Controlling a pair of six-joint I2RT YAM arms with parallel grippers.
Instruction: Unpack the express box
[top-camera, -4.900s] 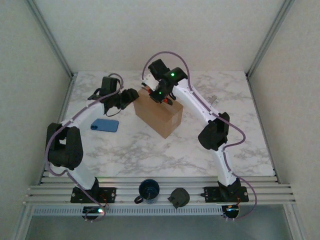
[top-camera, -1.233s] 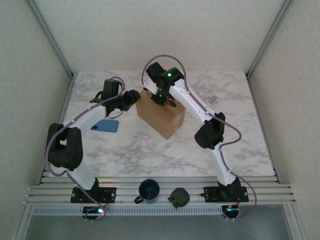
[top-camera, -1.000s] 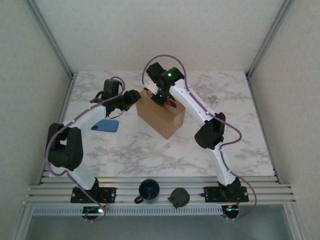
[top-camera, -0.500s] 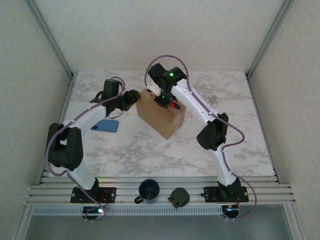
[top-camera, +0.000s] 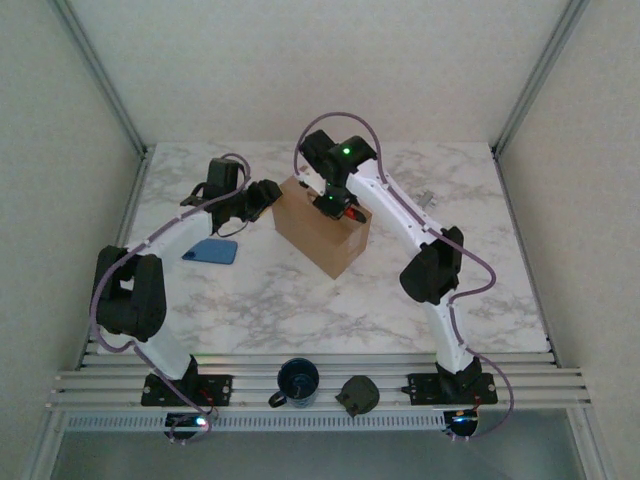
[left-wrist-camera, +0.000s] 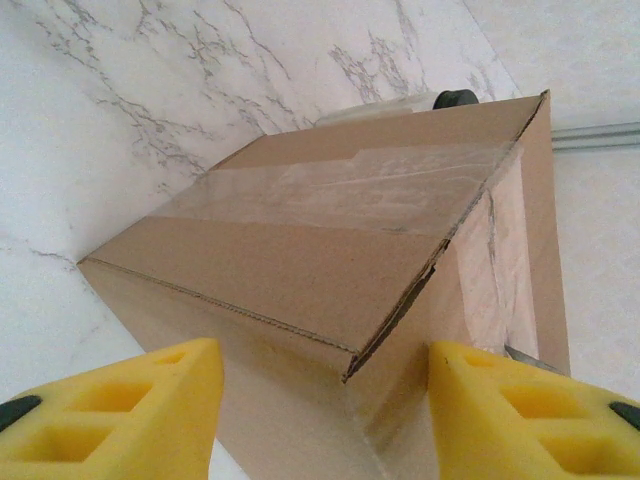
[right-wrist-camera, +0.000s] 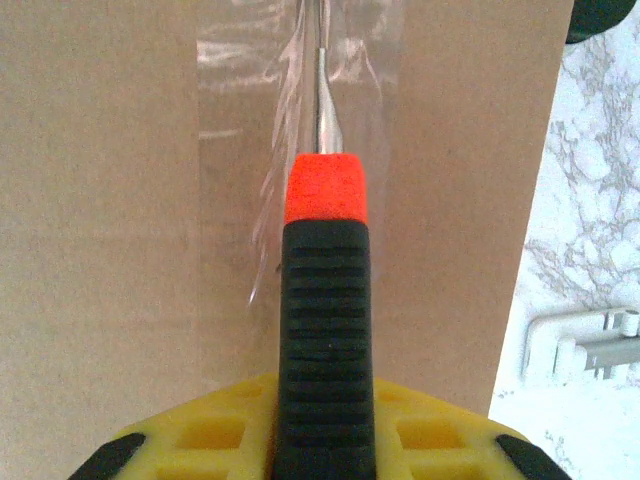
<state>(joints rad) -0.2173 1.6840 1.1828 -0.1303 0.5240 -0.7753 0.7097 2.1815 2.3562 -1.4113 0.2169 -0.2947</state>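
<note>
The express box (top-camera: 320, 228) is a brown taped carton standing mid-table. My right gripper (top-camera: 335, 205) hovers over its top, shut on a knife (right-wrist-camera: 324, 330) with a black ribbed handle and an orange collar. The thin blade (right-wrist-camera: 326, 100) lies along the clear tape seam on the box top (right-wrist-camera: 120, 200). My left gripper (top-camera: 266, 196) stands open at the box's left end. Its yellow fingers (left-wrist-camera: 110, 410) straddle a corner of the carton (left-wrist-camera: 330, 290), where a flap edge is slightly lifted. I cannot tell whether they touch it.
A blue phone (top-camera: 209, 250) lies on the marble table (top-camera: 300, 300) to the left of the box. A dark blue mug (top-camera: 297, 380) and a black object (top-camera: 357, 394) sit on the front rail. A small metal item (top-camera: 428, 199) rests at the back right.
The right gripper has slid the knife along the box top toward the right, following the tape seam. The left arm and the box have stayed put in the last second.
</note>
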